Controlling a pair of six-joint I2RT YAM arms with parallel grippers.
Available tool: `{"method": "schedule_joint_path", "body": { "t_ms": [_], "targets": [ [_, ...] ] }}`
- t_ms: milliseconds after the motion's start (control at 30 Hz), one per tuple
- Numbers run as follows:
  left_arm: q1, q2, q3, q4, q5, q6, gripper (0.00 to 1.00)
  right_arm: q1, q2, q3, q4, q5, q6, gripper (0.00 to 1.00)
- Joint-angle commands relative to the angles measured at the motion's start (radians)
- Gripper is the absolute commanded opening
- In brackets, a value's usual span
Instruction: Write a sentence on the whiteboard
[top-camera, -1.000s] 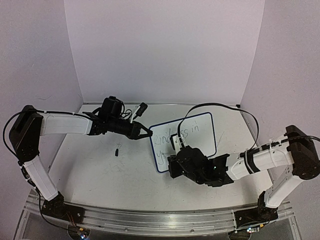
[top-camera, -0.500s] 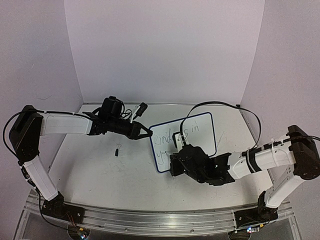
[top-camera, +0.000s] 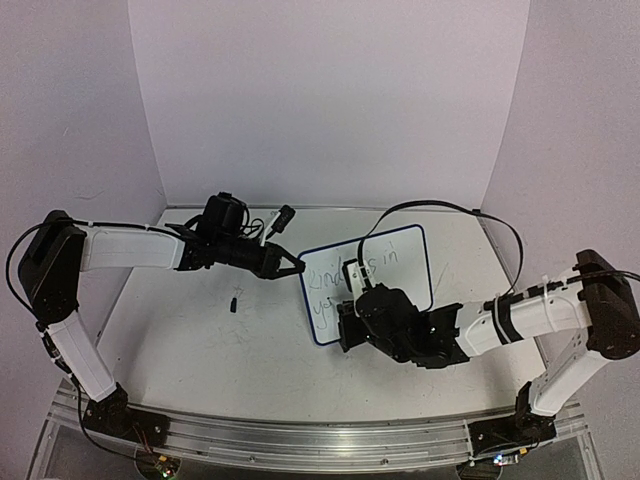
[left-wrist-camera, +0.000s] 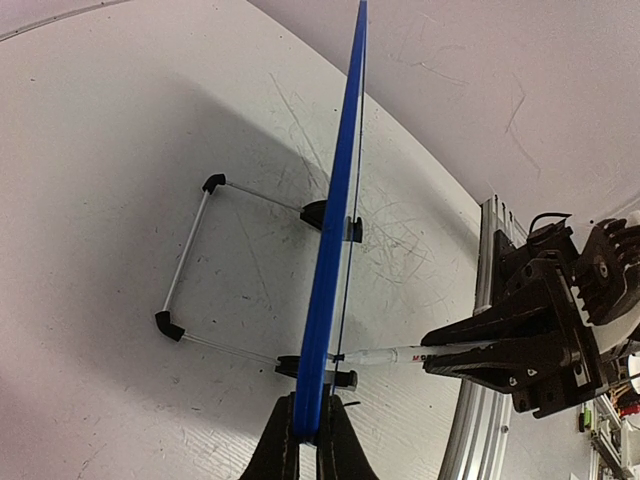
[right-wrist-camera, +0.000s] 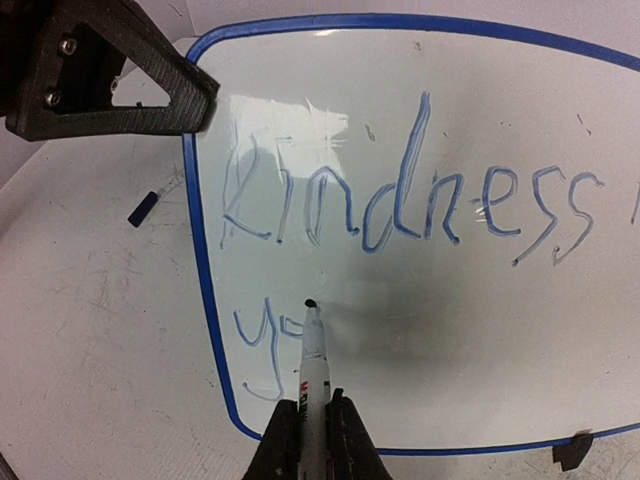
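Observation:
The whiteboard (top-camera: 400, 262) stands tilted mid-table on its wire stand; its blue frame (left-wrist-camera: 338, 215) shows edge-on in the left wrist view, and its face (right-wrist-camera: 450, 330) fills the right wrist view. My left gripper (top-camera: 292, 268) is shut on the board's left edge (left-wrist-camera: 310, 425). My right gripper (top-camera: 345, 322) is shut on a white marker (right-wrist-camera: 314, 375) whose tip touches the board. The sentence (right-wrist-camera: 410, 205) reads "Kindness" with "in" (top-camera: 392, 255) beside it in the top view; below, "yo" (right-wrist-camera: 262, 335) stands at the marker tip.
A small dark marker cap (top-camera: 234, 300) lies on the table left of the board, also in the right wrist view (right-wrist-camera: 143, 208). The board's wire stand (left-wrist-camera: 190, 258) reaches out behind it. Purple walls close in the table. A metal rail (top-camera: 300, 440) runs along the near edge.
My right gripper has shifted slightly left and up along the board's lower line with the marker. The left arm and board have stayed put.

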Motion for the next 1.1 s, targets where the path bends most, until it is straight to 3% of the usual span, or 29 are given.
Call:
{"method": "schedule_joint_path", "body": {
  "t_ms": [0, 533, 833, 1067],
  "targets": [
    [-0.009, -0.014, -0.016, -0.047, -0.065, 0.065, 0.00, -0.015, 0.021, 0.037, 0.044, -0.013, -0.010, 0.00],
    [-0.010, -0.014, -0.015, -0.047, -0.065, 0.065, 0.00, 0.006, 0.017, -0.039, 0.015, -0.043, 0.074, 0.00],
    [-0.010, -0.015, -0.017, -0.047, -0.067, 0.066, 0.00, -0.002, -0.111, -0.090, 0.058, -0.033, 0.055, 0.00],
    [-0.010, -0.016, -0.015, -0.047, -0.069, 0.070, 0.00, -0.016, -0.085, -0.078, 0.095, -0.062, 0.025, 0.00]
  ]
}}
